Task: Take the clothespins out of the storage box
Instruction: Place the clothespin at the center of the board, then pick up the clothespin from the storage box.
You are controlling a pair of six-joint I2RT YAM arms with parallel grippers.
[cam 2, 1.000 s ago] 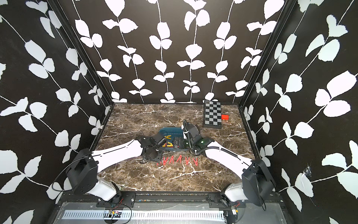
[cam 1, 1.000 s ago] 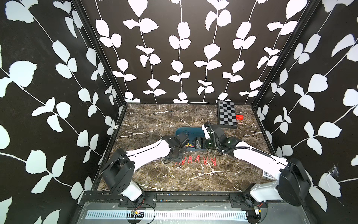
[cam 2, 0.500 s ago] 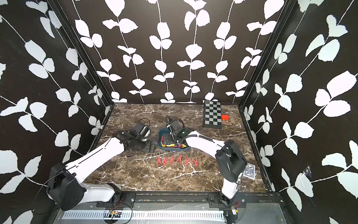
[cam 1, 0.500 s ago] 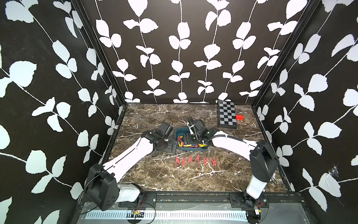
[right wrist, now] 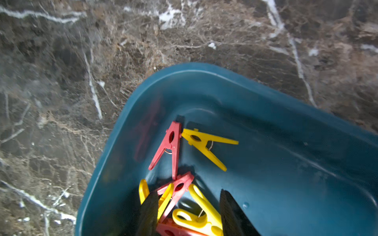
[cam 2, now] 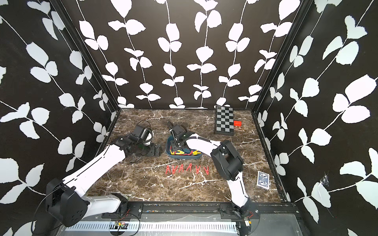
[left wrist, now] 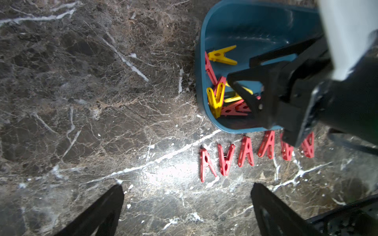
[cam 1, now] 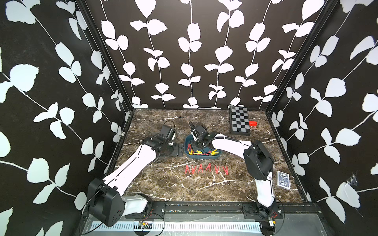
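Print: I am making out a blue patterned back on the card deck (cam 1: pixel 283 179). It is too small to read as words.

Left: I am hanging my left claw (left wrist: pixel 187 186) over bare marble just left of the storage box (cam 1: pixel 204 157). Its fingers are spread wide and released, with nothing between them.

Middle: the storage box is sitting near the middle of the tabletop (cam 1: pixel 163 183). A heap of clothespins (cam 1: pixel 197 152), red and yellow, is lying inside it against the near wall and the left end, crossing at mixed angles. I am reaching my right claw (right wrist: pixel 188 193) down into that heap. The fingers are standing partly apart and straddling red and yellow pins, and I cannot tell whether they are pinching any. Beyond the fingertips, a red clothespin (right wrist: pixel 171 147) and a yellow clothespin (right wrist: pixel 204 145) are lying flat on the box floor. Their pinch ends are almost meeting and their legs are fanning away from each other.

A row of red clothespins (cam 1: pixel 206 169), six as far as I can count, is lying flat between the box's near wall and the near edge, just beside the box. The row is running parallel to the near edge. Each pin's long axis is running near-to-far, some with the pinch end toward the far edge and some reversed.

Right: a checkerboard box (cam 1: pixel 239 122) is lying against the far edge by the far right corner, with a red block (cam 1: pixel 253 123) just beside its right side. The card deck is lying near the right edge, toward the near right corner.

Surface: brown marble with white veins. Enclosure: black walls (cam 1: pixel 184 61) printed with white leaf vines.
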